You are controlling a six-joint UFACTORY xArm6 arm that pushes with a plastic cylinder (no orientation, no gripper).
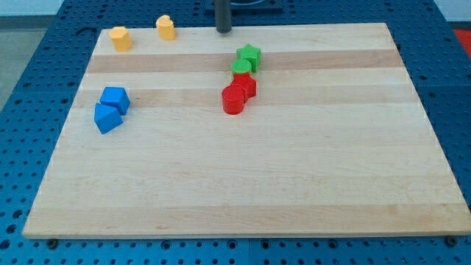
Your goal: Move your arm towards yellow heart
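The yellow heart (166, 28) sits near the board's top edge, left of centre. A second yellow block (121, 38), roughly hexagonal, lies to its left. My tip (224, 31) stands at the top edge of the board, to the right of the yellow heart, with a clear gap between them. It touches no block.
A green star (250, 54) and a green block (242, 68) sit below and right of my tip, with a red block (246, 85) and a red cylinder (233, 100) packed under them. Two blue blocks (115, 99) (107, 118) lie at the left. The wooden board (294, 184) rests on a blue pegboard.
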